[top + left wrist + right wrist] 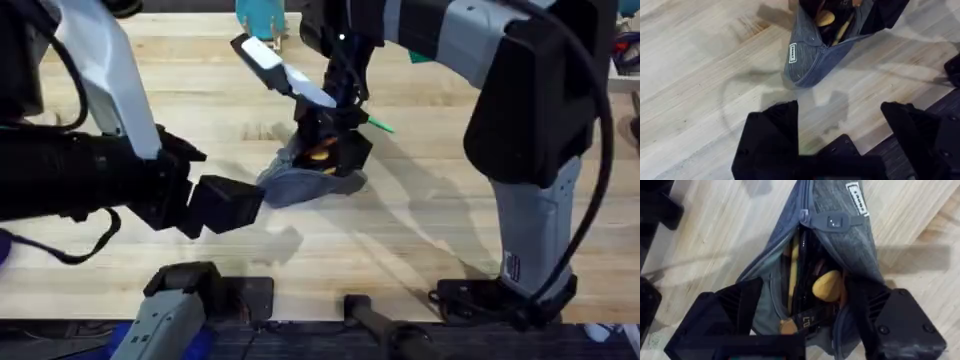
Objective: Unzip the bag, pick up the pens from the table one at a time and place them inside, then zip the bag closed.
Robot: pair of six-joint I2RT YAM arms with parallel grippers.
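Observation:
The blue-grey bag (305,187) lies mid-table with its zipper open. In the right wrist view the bag (850,245) gapes, showing dark stick shapes and a yellow-orange rounded thing (826,286) inside; the zipper pull (832,221) sits at the far end. My right gripper (332,140) hangs over the mouth, open, its fingers (727,315) straddling the opening. A green pen (379,125) pokes out on the table just beyond that gripper. My left gripper (228,204) is open and holds nothing, just short of the bag's (812,55) closed end.
A teal thing stands at the back of the table. The wood table (420,230) stretches bare to the right of the bag. Its front edge runs near the arm bases.

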